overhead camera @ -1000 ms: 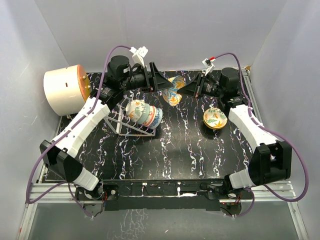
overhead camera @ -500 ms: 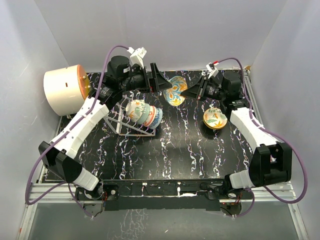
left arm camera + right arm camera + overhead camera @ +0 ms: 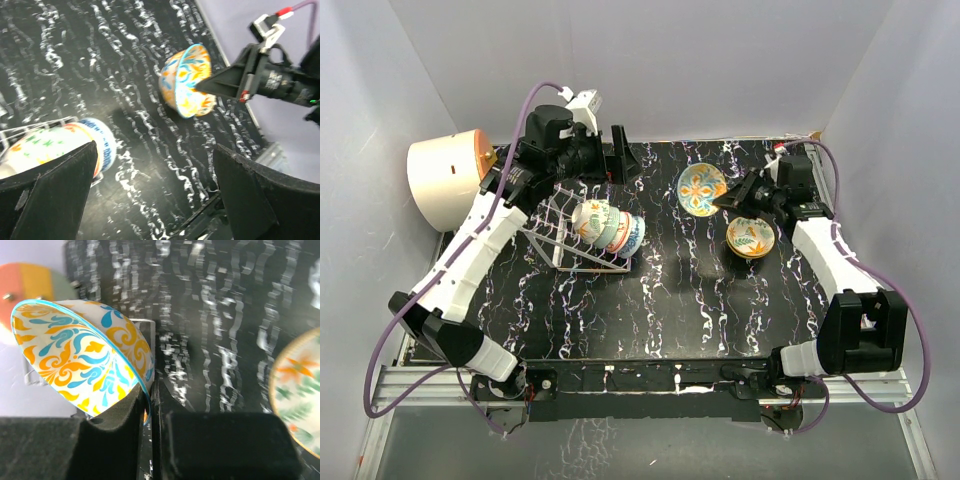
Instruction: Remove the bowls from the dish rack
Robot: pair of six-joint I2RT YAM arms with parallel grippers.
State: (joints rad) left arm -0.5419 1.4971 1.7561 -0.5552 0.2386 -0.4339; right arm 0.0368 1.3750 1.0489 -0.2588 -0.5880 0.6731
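At the far left, a large cream-and-orange cylinder (image 3: 450,180) lay on its side by the wall. My left end effector (image 3: 628,158) hung above the back of the black white-veined tabletop (image 3: 670,300). Its fingers (image 3: 50,195) were spread wide apart with nothing between them. Just below and in front of it stood the silver wire dish rack (image 3: 560,240). The rack held a short row of nested ceramic bowls (image 3: 605,225) lying on their sides. The nearest had orange and green marks on white, and the end one had a blue-and-red rim.

Right of the rack, near the back middle, was a yellow-and-teal scroll-patterned ceramic bowl (image 3: 702,188). It was tilted with its opening turned up. My right end effector (image 3: 722,199) was pinched onto its rim, one finger (image 3: 115,435) inside the bowl and the other outside. I could not tell whether its base touched the tabletop. Just beside and in front of it, a round ceramic bowl painted with orange and green leaves (image 3: 751,238) sat upright on the tabletop, close under my right wrist.
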